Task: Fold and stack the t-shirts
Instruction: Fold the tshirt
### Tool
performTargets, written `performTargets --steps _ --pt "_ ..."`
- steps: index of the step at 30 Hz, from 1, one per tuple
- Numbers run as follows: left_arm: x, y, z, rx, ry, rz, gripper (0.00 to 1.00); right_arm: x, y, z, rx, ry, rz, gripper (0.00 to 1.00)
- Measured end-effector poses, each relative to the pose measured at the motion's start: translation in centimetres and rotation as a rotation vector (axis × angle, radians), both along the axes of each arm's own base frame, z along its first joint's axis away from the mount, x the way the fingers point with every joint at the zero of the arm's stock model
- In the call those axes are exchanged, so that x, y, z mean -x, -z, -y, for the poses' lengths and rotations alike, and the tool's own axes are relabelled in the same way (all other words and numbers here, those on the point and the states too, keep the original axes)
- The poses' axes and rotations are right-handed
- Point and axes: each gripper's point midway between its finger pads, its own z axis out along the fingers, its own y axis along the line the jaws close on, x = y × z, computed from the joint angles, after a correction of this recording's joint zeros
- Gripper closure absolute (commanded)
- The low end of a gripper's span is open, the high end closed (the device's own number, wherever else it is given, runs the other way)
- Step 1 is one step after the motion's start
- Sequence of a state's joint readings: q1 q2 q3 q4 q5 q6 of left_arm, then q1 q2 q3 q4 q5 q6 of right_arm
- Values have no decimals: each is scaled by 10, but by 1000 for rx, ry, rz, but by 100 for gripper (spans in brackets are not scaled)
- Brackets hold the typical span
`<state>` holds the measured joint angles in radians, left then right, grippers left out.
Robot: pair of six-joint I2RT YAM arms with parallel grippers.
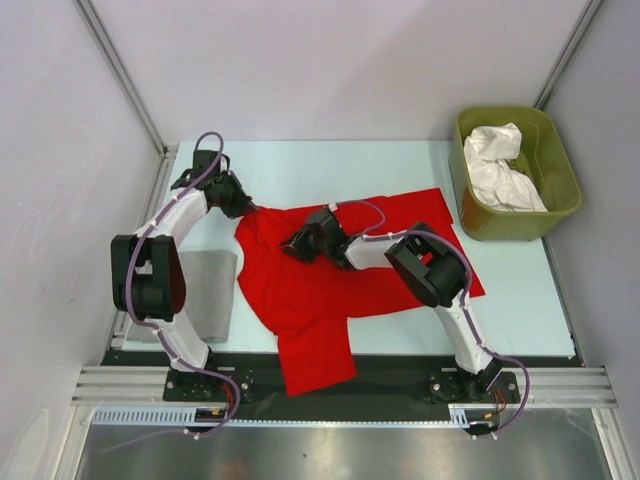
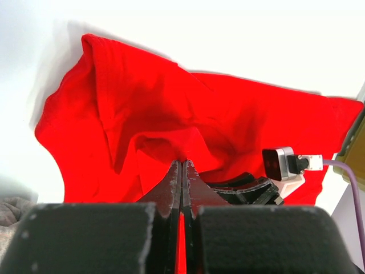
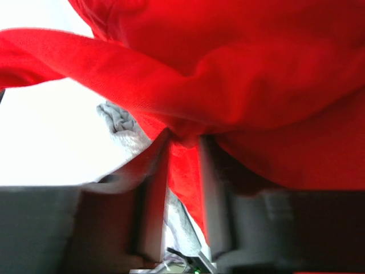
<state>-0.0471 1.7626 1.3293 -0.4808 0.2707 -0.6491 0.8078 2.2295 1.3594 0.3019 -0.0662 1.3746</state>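
Note:
The red t-shirt [image 1: 330,290] lies spread and rumpled across the table, its lower part hanging over the near edge. My left gripper [image 1: 248,208] is at its upper-left corner, shut on a pinch of the red cloth [image 2: 142,108], the tips [image 2: 182,162] pressed together. My right gripper [image 1: 292,247] sits on the shirt just right of it. Its fingers [image 3: 183,140] stand a little apart around a fold of red cloth [image 3: 256,74], with light showing beside the fold. White t-shirts [image 1: 505,165] lie crumpled in the tub.
An olive-green tub [image 1: 510,222] stands at the table's far right. A folded grey t-shirt lies left of the red shirt, beside the left arm. Grey walls and frame posts close in the table on three sides.

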Motion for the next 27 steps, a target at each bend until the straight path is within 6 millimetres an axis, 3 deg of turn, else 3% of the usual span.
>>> performTargets --steps 4,15,21,24,27 --pt "0 0 -1 -2 0 1 100 -1 3 2 12 14 -7 81" --pt "5 4 -3 -12 11 -5 100 -1 4 4 31 -12 9 71" --pt "15 11 -3 -15 12 -27 100 0 5 6 55 -37 23 81" --pt "17 11 -4 -15 12 -27 100 0 7 8 62 -39 17 73" --pt "17 9 -4 -14 12 -23 100 -1 3 8 62 -45 26 72"
